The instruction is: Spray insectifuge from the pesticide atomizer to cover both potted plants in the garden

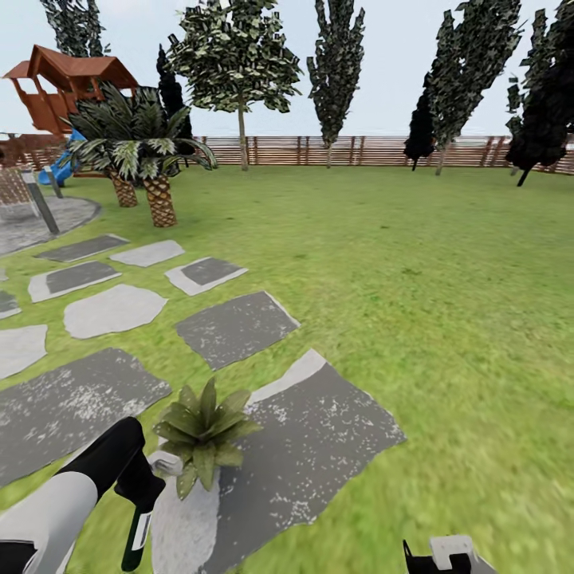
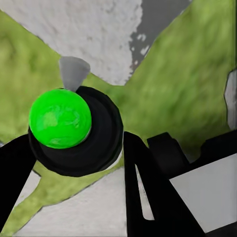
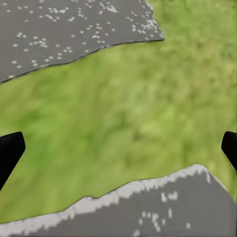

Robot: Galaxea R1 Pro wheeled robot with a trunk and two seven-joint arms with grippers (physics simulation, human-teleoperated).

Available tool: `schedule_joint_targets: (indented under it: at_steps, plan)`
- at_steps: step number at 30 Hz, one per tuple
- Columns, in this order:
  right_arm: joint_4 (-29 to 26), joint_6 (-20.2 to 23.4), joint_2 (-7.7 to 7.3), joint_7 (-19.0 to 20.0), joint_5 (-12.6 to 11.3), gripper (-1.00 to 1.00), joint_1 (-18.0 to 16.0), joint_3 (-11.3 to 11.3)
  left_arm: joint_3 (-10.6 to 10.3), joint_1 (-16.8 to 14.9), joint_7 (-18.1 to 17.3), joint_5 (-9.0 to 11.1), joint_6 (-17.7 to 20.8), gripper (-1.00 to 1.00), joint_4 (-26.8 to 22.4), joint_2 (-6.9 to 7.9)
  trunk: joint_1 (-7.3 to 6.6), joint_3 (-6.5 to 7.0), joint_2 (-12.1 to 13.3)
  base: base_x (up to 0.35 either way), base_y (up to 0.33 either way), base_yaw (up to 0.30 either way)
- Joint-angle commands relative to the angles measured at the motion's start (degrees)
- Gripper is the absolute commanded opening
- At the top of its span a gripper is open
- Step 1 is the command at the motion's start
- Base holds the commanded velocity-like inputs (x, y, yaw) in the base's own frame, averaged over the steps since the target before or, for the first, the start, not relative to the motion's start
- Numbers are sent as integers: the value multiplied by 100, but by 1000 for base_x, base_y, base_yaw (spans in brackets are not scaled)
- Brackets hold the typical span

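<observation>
One potted plant [image 1: 205,431], a small rosette of pointed green leaves, stands on a dark grey stepping stone [image 1: 319,446] in the garden lawn [image 1: 414,303]. Its pot is hidden under the leaves. Just left of it my left gripper [image 1: 137,481] is shut on the pesticide atomizer [image 1: 135,530], a dark bottle with a white label hanging below the hand and a pale nozzle reaching toward the leaves. In the left wrist view the atomizer [image 2: 61,118] has a bright green cap on a black body and sits between the black fingers [image 2: 143,182]. My right gripper [image 3: 118,148] is open over grass.
Several flat grey and pale stepping stones [image 1: 112,309] spread to the left. Two short palms [image 1: 151,159] and a wooden play tower [image 1: 68,84] stand at the far left, with a slatted fence [image 1: 359,150] and trees behind. Open lawn lies to the right.
</observation>
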Motion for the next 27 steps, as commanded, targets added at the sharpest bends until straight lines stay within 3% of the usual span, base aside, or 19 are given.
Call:
schedule_joint_targets:
  at_steps: [1,19,27]
  plan:
    - [9,-15,-1,-44,62,100,-3,-22,-28,-4,-56,-44,21,-100,-13,4,-1,-5,-2,0,-272,277]
    - [8,-15,-2,-43,62,100,-3,-19,-20,-4,-56,-44,21,-100,-27,1,-1,-5,-2,-9,-269,129]
    - [9,-15,-1,-41,62,100,-3,-24,-17,-4,-56,-44,22,-100,-36,-4,-1,-5,-2,-12,-39,214]
